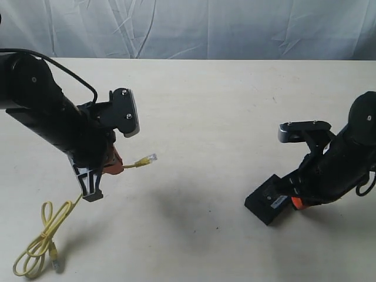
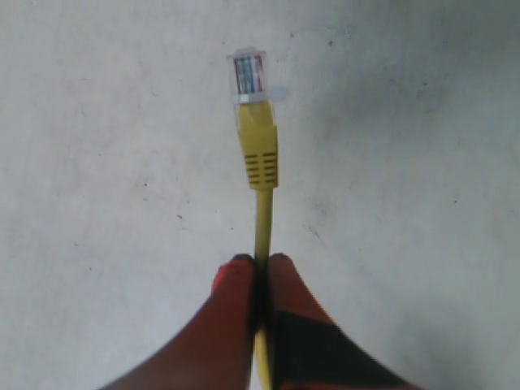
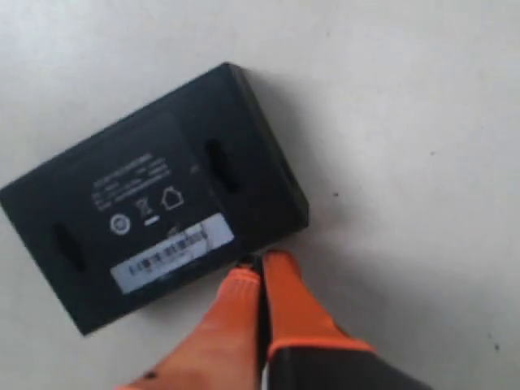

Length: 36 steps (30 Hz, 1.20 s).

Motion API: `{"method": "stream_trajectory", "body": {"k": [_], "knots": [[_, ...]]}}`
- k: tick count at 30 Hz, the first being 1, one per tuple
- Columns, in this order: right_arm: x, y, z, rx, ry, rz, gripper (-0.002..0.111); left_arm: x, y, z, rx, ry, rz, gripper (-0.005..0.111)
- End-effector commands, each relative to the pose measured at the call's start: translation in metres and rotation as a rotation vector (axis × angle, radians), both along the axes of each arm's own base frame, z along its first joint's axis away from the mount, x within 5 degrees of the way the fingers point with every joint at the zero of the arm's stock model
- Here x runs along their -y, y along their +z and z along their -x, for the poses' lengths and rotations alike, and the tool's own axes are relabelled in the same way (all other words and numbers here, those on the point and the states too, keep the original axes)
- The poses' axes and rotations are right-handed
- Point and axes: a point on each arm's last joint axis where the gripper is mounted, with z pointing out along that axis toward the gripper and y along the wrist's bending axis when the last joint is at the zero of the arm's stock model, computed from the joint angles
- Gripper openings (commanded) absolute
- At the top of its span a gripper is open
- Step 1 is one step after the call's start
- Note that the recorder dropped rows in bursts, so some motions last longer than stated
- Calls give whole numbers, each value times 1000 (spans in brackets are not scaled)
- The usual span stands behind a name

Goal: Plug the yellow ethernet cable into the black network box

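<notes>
The yellow ethernet cable (image 1: 44,235) lies looped on the table at the front left, and one end rises into my left gripper (image 1: 111,167). That gripper (image 2: 262,262) is shut on the cord a short way behind the clear plug (image 2: 249,75), which sticks out above the table and points right in the exterior view (image 1: 151,158). The black network box (image 1: 267,201) lies on the table at the right, its white label (image 3: 172,253) facing up. My right gripper (image 3: 262,260) is shut, its orange fingertips touching the box's near edge with nothing between them.
The cable's other plug (image 1: 56,265) rests by the loop near the front left edge. A grey curtain (image 1: 194,26) hangs behind the beige table (image 1: 200,117). The stretch of table between the held plug and the box is bare.
</notes>
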Motion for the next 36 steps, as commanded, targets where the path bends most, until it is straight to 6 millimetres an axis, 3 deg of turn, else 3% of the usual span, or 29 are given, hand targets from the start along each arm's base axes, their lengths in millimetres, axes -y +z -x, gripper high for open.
{"method": "stream_trajectory", "body": {"k": [1,5,12,19,24,29,36], "knots": [[0,-7,-14,110,14,20,-1,0,2,-3,7,15,14,0],[-2,-12,-18,140,-7,-4,-1,0,2,-3,11,14,17,0],[-29,-14,-16,210,93,-27,-1,1,3,-3,11,21,26,0],[-29,-9,-16,215,46,-53,-1,1,3,-3,11,21,26,0],[-17,8,-12,201,38,-54,-1,1,3,-3,11,21,26,0],[-2,25,5,72,55,-12,-1,1,2,-3,9,20,26,0],[-17,18,27,-40,172,17,-1,1,3,-3,8,22,28,0]]}}
